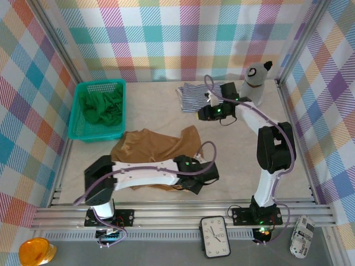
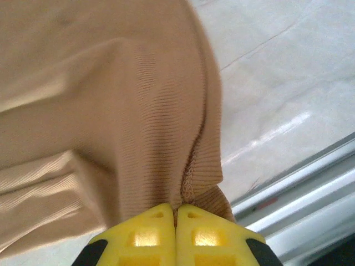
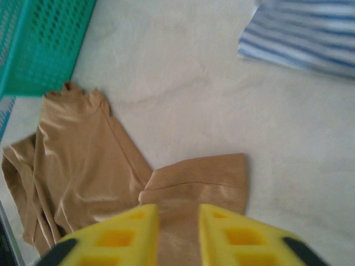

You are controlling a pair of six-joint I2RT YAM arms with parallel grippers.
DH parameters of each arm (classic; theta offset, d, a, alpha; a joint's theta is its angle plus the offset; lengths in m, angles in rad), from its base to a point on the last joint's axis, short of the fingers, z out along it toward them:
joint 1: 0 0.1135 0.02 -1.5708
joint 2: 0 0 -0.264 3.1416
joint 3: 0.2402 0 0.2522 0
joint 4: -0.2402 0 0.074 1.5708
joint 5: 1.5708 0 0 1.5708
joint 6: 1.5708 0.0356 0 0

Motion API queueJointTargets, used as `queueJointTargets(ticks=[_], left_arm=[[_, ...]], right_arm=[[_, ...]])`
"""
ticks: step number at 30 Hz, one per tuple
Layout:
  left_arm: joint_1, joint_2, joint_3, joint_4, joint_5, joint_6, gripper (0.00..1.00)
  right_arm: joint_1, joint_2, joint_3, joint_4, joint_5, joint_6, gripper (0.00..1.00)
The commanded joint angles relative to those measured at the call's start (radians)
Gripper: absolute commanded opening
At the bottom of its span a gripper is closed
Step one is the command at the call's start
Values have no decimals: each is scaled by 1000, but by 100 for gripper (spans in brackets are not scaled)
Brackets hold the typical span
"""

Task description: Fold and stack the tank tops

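The tan-brown tank top (image 1: pixel 155 147) lies crumpled in the middle of the table. My left gripper (image 1: pixel 195 180) is shut on its near right hem; in the left wrist view the yellow fingers (image 2: pixel 147 233) pinch the ribbed tan cloth (image 2: pixel 100 100) at its stitched edge. My right gripper (image 1: pixel 201 115) hovers open beyond the tan top, with a folded tan corner (image 3: pixel 205 177) showing between its fingertips (image 3: pixel 178 213). The striped tank top (image 1: pixel 194 97) lies at the back, also visible as blue-white cloth (image 3: pixel 310 39). The green tank top (image 1: pixel 102 105) is bunched inside the teal basket (image 1: pixel 83 133).
The teal mesh basket (image 3: pixel 39 44) stands at the back left. A grey plush toy (image 1: pixel 256 77) sits in the back right corner. An aluminium rail (image 2: pixel 310 188) runs along the near table edge, with a clock (image 1: pixel 215 235) beyond it. Plaid walls enclose three sides.
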Motion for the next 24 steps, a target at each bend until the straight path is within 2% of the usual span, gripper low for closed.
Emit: queueJointTargets(ticks=[1, 3, 8, 10, 13, 15, 18, 24], left_arm=[[44, -81, -129, -64, -6, -46, 0], [73, -139, -197, -21, 12, -60, 0], [129, -199, -253, -12, 27, -64, 0], [135, -204, -257, -24, 23, -61, 0], [138, -210, -270, -22, 27, -63, 0], [141, -209, -280, -13, 39, -64, 0], [142, -197, -278, -22, 35, -57, 0], [148, -201, -289, -13, 30, -49, 0]], right_arm=[[61, 28, -52, 24, 76, -33, 49], [80, 54, -57, 42, 143, -54, 54], [115, 149, 20, -48, 270, -107, 56], [125, 139, -1, -49, 354, -117, 57], [126, 98, -37, -38, 415, -109, 59], [126, 89, -49, -35, 417, -104, 62], [126, 119, -34, -93, 351, -93, 62], [125, 52, -164, -65, 273, -40, 62]])
